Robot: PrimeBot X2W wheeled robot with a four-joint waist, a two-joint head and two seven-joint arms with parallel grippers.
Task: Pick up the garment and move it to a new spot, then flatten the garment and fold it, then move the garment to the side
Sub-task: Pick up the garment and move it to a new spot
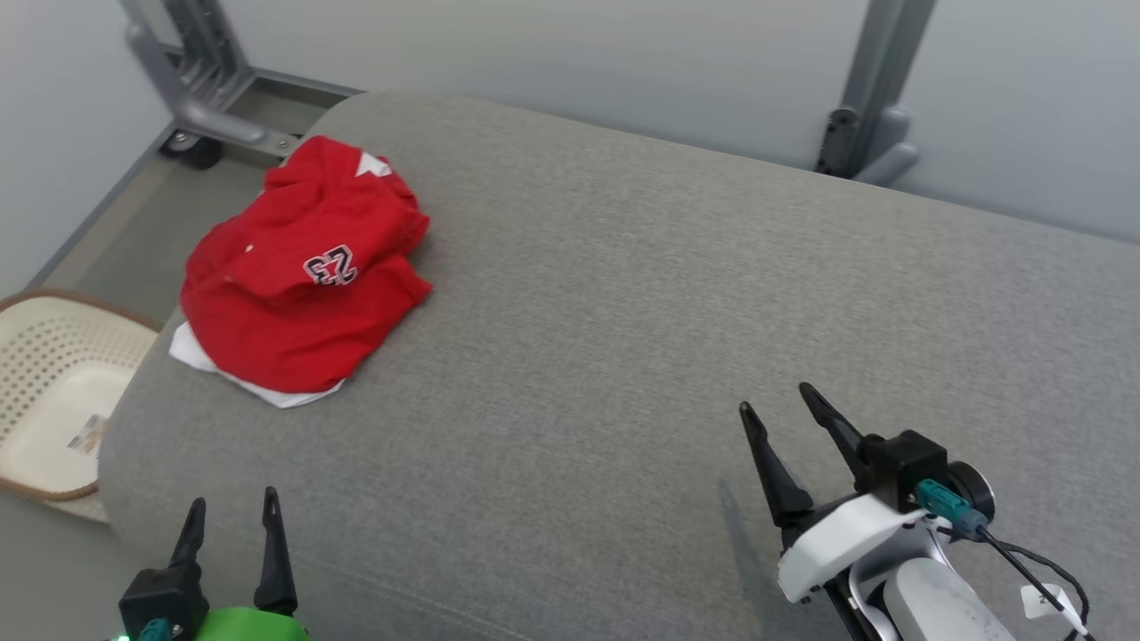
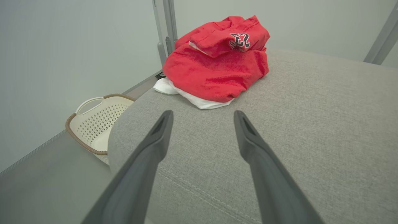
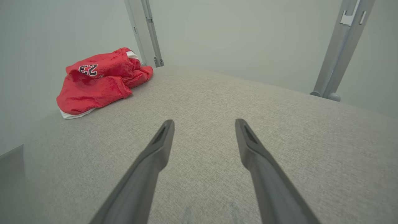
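Note:
The garment (image 1: 303, 276) is a red jersey with a white edge and the number 23, lying in a crumpled heap at the far left corner of the grey cushioned surface (image 1: 641, 312). It also lies ahead in the left wrist view, garment (image 2: 217, 62), and far to the left in the right wrist view, garment (image 3: 99, 81). My left gripper (image 1: 233, 500) is open near the front left edge, well short of the heap, nothing between its fingers (image 2: 158, 137). My right gripper (image 1: 777, 396) is open at the lower right, far from the garment, also with nothing in it.
A cream perforated laundry basket (image 1: 53, 392) sits on the floor left of the surface, basket (image 2: 96, 121). Grey metal frame legs (image 1: 205, 89) stand behind the surface at the left and right, before a pale wall. Bare grey fabric spreads across the middle and right.

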